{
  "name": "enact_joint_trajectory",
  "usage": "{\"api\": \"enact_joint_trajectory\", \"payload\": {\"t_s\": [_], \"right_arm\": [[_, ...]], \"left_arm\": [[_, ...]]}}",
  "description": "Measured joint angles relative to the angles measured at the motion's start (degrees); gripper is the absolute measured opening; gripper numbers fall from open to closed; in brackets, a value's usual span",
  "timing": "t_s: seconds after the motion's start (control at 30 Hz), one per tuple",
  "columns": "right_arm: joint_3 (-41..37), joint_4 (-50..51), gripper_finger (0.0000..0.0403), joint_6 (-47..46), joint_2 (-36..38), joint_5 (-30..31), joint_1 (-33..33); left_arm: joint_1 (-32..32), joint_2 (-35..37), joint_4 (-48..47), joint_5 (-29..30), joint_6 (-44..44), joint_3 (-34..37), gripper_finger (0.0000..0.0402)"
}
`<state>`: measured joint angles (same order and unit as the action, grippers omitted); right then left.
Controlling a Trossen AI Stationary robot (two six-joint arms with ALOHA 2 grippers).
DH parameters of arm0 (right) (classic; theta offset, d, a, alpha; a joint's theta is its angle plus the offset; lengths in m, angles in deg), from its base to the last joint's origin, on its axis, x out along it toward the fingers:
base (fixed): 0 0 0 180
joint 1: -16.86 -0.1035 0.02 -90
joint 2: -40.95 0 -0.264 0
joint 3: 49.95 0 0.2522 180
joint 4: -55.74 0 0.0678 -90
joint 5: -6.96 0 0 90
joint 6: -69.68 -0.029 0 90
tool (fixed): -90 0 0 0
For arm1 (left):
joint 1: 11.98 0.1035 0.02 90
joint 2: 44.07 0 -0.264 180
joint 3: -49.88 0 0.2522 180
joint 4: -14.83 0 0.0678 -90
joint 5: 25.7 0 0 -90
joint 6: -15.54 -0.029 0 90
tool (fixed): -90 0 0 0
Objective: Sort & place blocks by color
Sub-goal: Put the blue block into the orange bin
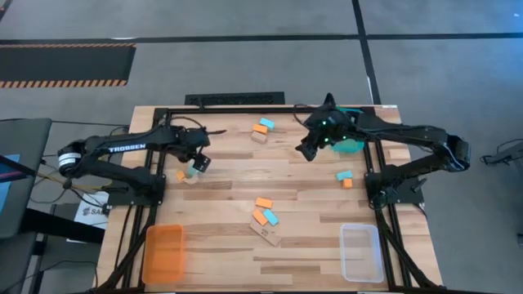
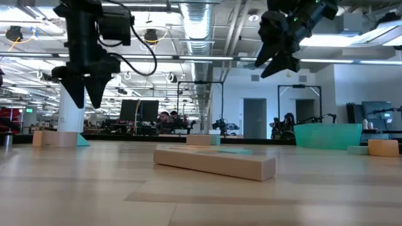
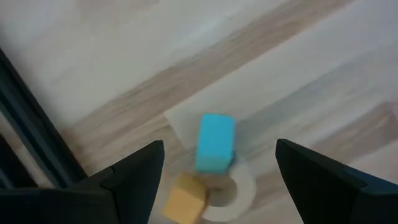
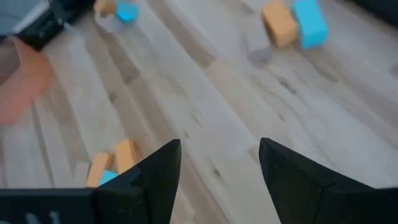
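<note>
Nearest the low camera lies a long tan wooden block, flat on the pale wooden surface — in the overhead view it sits with an orange block and a teal-blue block near the middle of the front half. Flanking the front edge are an orange plastic tray on the left and a clear plastic tray on the right.

Farther back on the left, the left end effector hangs above the surface with its fingers spread and nothing between them, directly over a small teal-blue rectangular block that rests against a small orange cube and a pale ring-shaped piece. On the right, a teal and orange pair of blocks lies near the arm's base.

Farther still, the right end effector hovers high, released and empty, beside a teal plastic tray at the back right; another orange and teal pair lies near the back edge.

These blocks look light, rigid and flat-sided — likely smooth enough to slip if pinched on a corner. The teal block under the left end effector is probably best taken across its two long flat faces, at mid-length, clear of the orange cube touching it, which a careless closing could drag along.
</note>
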<state>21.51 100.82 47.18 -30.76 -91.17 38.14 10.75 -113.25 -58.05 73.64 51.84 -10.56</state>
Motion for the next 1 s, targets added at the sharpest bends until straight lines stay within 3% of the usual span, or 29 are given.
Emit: {"api": "enact_joint_trajectory", "payload": {"t_s": [0.37,0.77,0.87,1.0], "right_arm": [[-0.01,-0.14,0.0238,2.85,0.14,0.11,0.27],[-0.01,-0.03,0.0238,5.12,0.14,0.06,0.35],[-0.01,0.01,0.0238,5.93,0.14,0.08,0.35],[-0.01,0.05,0.0238,6.14,0.14,0.08,0.33]], "left_arm": [[2.04,-16.00,1.18,-5.61,-10.70,0.04,0.0300],[2.12,-23.70,4.00,-9.13,-15.90,-0.02,0.0295],[2.60,-23.70,4.25,-9.51,-15.88,0.00,0.0268],[3.46,-23.73,4.55,-10.21,-15.76,0.00,0.0198]]}}
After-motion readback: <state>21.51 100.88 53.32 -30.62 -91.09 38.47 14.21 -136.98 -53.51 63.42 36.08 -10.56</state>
